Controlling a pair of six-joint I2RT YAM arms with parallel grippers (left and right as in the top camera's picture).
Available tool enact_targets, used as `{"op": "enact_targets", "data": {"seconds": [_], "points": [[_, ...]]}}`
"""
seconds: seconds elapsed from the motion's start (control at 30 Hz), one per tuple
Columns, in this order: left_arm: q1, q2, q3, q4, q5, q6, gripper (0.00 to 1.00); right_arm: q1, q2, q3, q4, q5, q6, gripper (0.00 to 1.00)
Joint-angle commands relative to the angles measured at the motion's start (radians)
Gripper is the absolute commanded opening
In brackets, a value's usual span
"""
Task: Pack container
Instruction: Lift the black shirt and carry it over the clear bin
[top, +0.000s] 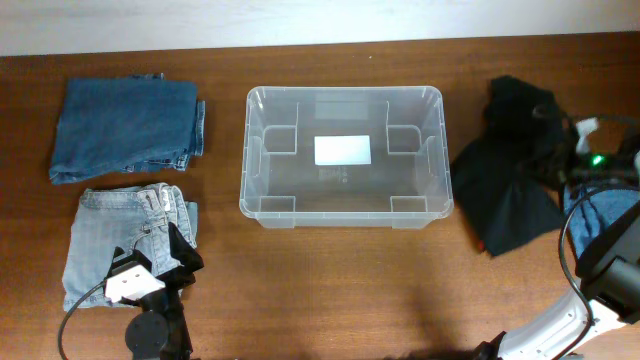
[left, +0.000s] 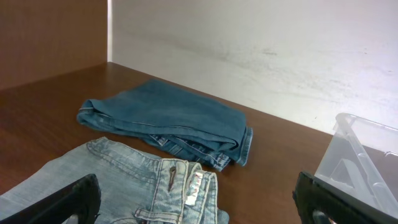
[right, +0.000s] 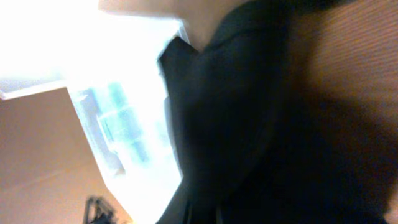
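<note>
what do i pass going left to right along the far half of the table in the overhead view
folded dark blue jeans → clear plastic container → black garment

Nothing is legible: the white label in the container and the jeans' tag are unreadable.

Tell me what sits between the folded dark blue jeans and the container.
Nothing. Only a bare strip of wooden table separates the dark blue jeans from the container, as the overhead view shows.
</note>
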Motion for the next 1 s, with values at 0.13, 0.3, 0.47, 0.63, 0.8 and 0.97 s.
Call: {"op": "enact_targets", "data": {"seconds": [0.13, 0.3, 0.47, 0.63, 0.8, 0.97], "points": [[0.005, -0.006, -0.001, -0.005, -0.011, -0.002, 0.99, 0.010, -0.029, 0.419, -0.225, -0.090, -0.016, 0.04], [0.005, -0.006, -0.001, -0.005, -0.011, -0.002, 1.00, 0.061, -0.048, 0.646, -0.335, -0.087, 0.005, 0.04], [0.005, -0.006, -0.001, -0.005, -0.011, -0.002, 0.99, 0.240, -0.101, 0.760, -0.329, -0.090, 0.052, 0.04], [0.005, -0.006, -0.001, -0.005, -0.011, -0.002, 0.99, 0.443, -0.102, 0.825, -0.260, -0.045, 0.179, 0.04], [0.005, -0.006, -0.001, -0.005, -0.011, -0.002, 0.99, 0.700, -0.102, 0.826, -0.125, 0.320, 0.447, 0.04], [0.005, -0.006, -0.001, -0.005, -0.011, -0.002, 0.99, 0.962, -0.096, 0.826, -0.030, 0.759, 0.714, 0.04]]}}
